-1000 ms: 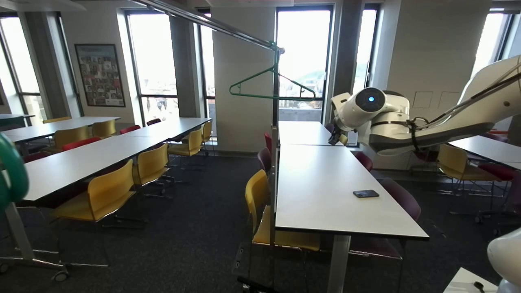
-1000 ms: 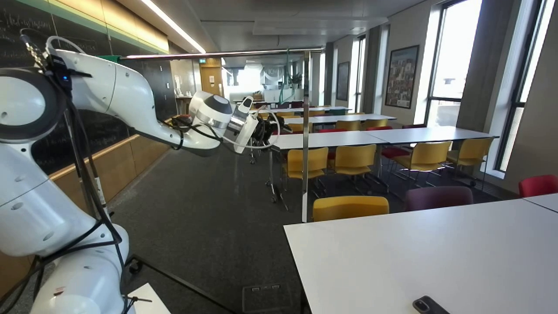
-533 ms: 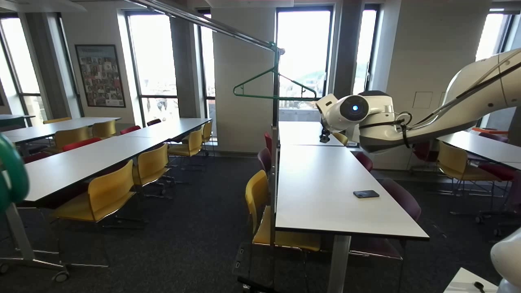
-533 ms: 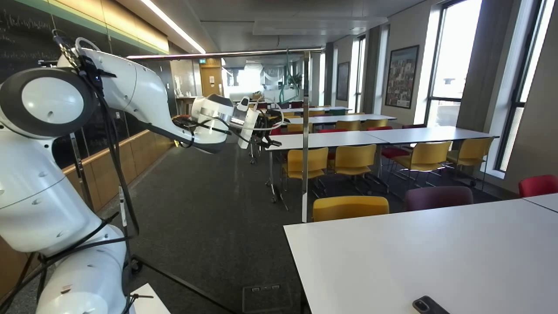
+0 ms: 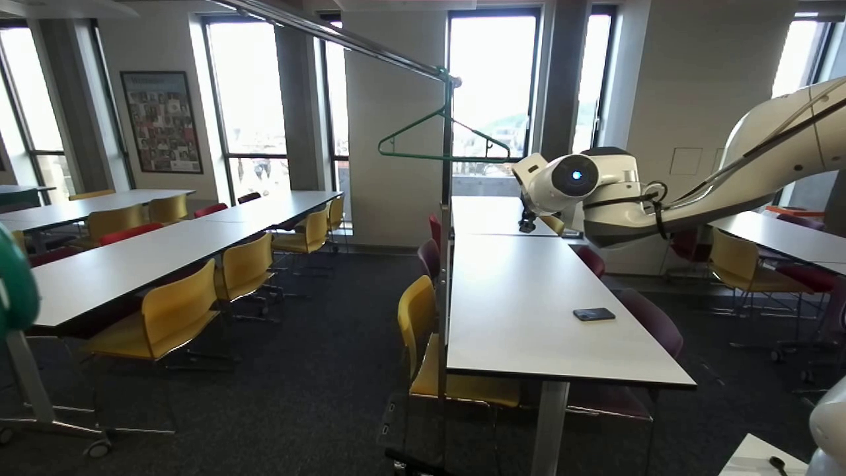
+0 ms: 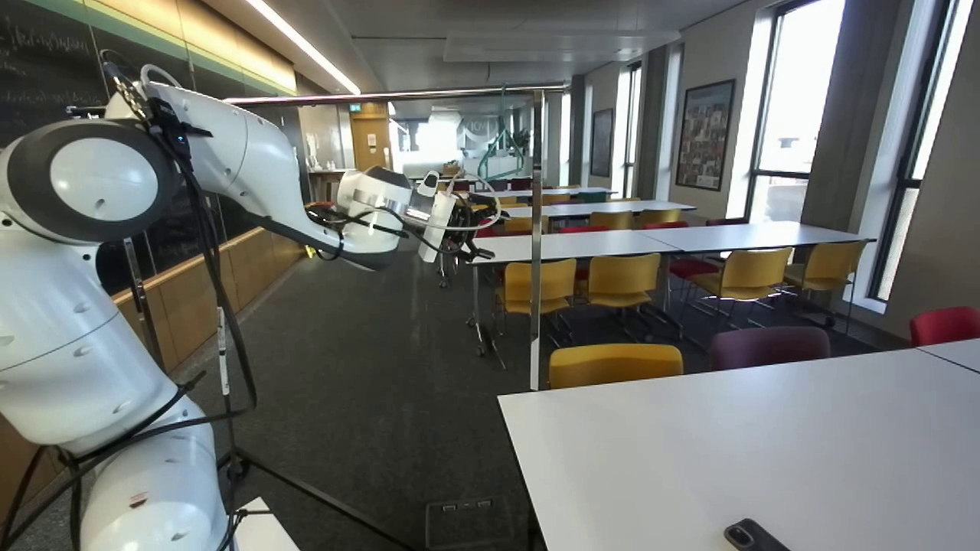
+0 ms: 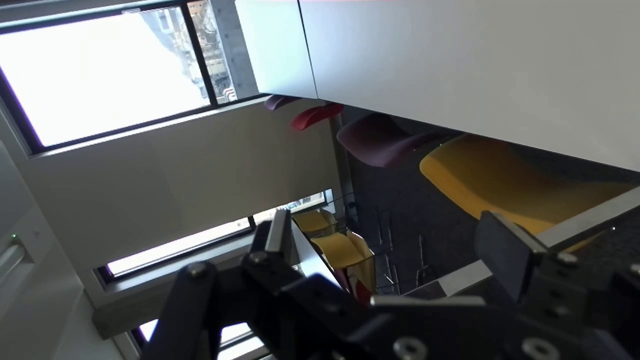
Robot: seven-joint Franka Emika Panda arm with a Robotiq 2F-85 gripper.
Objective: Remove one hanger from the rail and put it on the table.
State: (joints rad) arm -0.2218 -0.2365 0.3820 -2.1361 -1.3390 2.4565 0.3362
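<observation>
The claw [image 7: 391, 235] stands nearer the green clothes hanger [image 5: 439, 112] than 1 s ago, and the hanger turns slightly on the rail [image 5: 360, 43]; likely the approach, removal not yet begun. The claw gapes apart, holding nothing, lower than the hanger in both exterior views; their depth gap is unclear.

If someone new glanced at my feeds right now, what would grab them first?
Probably the big white arm, looming at the left of an exterior view. Next, in an exterior view, the green hanger, hanging near the end of the rail, partly against a bright window. In the wrist view, the dark pincer stands wide open across the bottom, gripping nothing.
</observation>
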